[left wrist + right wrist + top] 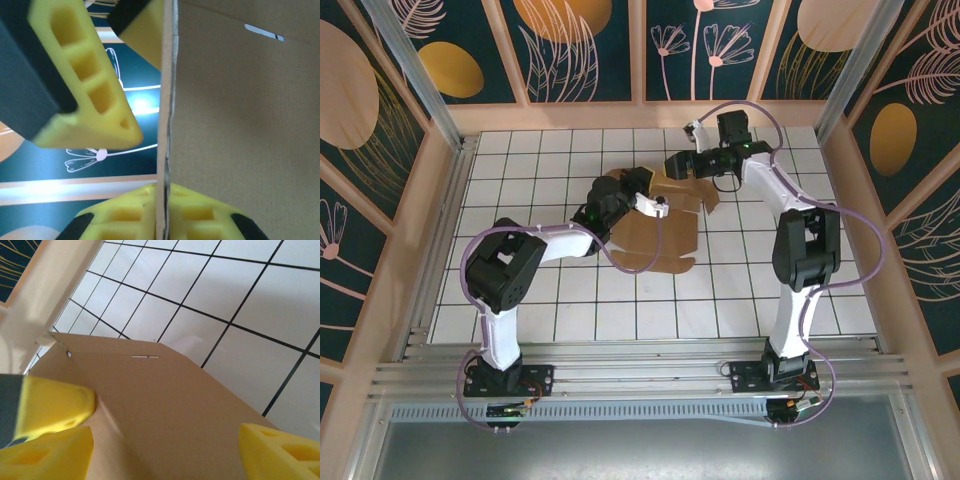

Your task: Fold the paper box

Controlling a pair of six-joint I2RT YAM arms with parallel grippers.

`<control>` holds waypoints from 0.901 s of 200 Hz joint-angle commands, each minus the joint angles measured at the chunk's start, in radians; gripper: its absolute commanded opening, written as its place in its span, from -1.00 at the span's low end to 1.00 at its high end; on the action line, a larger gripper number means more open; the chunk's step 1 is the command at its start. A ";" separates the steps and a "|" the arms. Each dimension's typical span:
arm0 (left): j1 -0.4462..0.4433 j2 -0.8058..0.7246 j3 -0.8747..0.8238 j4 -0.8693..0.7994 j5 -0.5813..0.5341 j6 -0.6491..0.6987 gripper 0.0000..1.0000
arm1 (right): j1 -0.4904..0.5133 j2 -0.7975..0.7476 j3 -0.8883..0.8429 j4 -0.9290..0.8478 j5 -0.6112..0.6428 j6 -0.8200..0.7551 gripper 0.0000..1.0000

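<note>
Paper box [655, 240]: brown cardboard, die-cut, part folded. It lies near the middle of the white tiled table [570, 300], slightly toward the far side. Its broad panels lie flat on the tiles toward the near side. Its far flaps are raised where the two grippers meet. A thin cut slot [147, 357] shows near a crease in the right wrist view.

Left gripper [658, 207]: reaches in from the near left to the upper left part of the sheet. In the left wrist view its jaws are narrow. One yellow finger [125, 215] sits on each side of an upright cardboard edge and touches it, so the flap is pinched.

Right gripper [678, 165]: comes in from the far right and meets the box at its far edge, just beside the left gripper. In the right wrist view its jaws stand wide, with a finger at each lower corner and a cardboard panel spanning the gap between them. Whether either pad presses the panel cannot be told.

Surround: wooden frame with dark floral wall panels [580, 50] on three sides.
</note>
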 commanded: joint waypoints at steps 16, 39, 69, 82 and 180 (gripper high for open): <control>-0.002 0.017 -0.004 0.060 0.041 -0.042 -0.64 | 0.003 0.065 0.051 -0.053 -0.036 -0.004 0.50; -0.003 0.004 -0.001 0.053 0.047 -0.098 -0.56 | 0.002 0.079 0.056 -0.064 -0.035 -0.008 0.48; -0.008 -0.036 -0.036 0.041 0.032 -0.169 0.22 | 0.000 0.091 0.075 -0.059 -0.010 0.015 0.45; -0.021 -0.087 -0.075 0.026 0.017 -0.232 0.64 | -0.004 0.102 0.093 -0.060 -0.013 0.024 0.46; 0.015 -0.305 0.422 -0.981 -0.233 -1.895 0.88 | -0.050 0.196 0.238 -0.104 -0.065 0.040 0.40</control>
